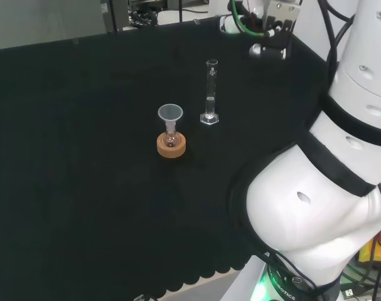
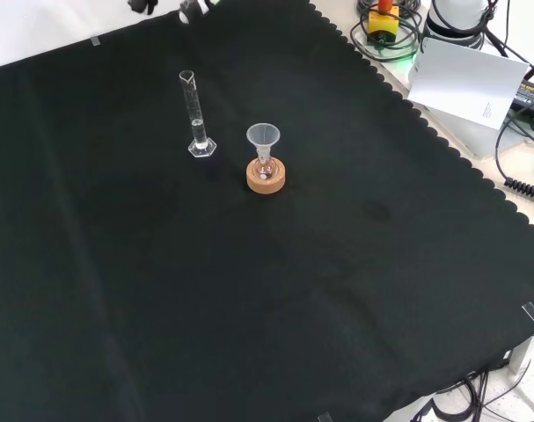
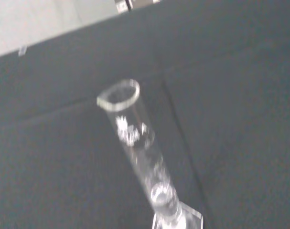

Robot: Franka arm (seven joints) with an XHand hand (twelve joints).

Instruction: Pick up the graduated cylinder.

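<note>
The graduated cylinder (image 1: 211,91) is a tall, thin, clear tube on a hexagonal foot, standing upright on the black cloth (image 1: 83,157). The front view has the cylinder (image 2: 196,114) toward the upper left. The wrist view looks down at its open rim and tube (image 3: 135,143) from close by. The hand (image 1: 268,28) hangs in the air at the head view's upper right, above and to the right of the cylinder and apart from it. A small dark part of the hand (image 2: 143,5) sits at the front view's top edge. Its grip state is hidden.
A small flask with a clear funnel in its neck (image 1: 171,125) stands on a cork ring (image 2: 266,178), a short way from the cylinder. The arm's white links (image 1: 328,188) stand at the head view's right. Cables and gear (image 2: 460,35) lie beyond the cloth's scalloped edge.
</note>
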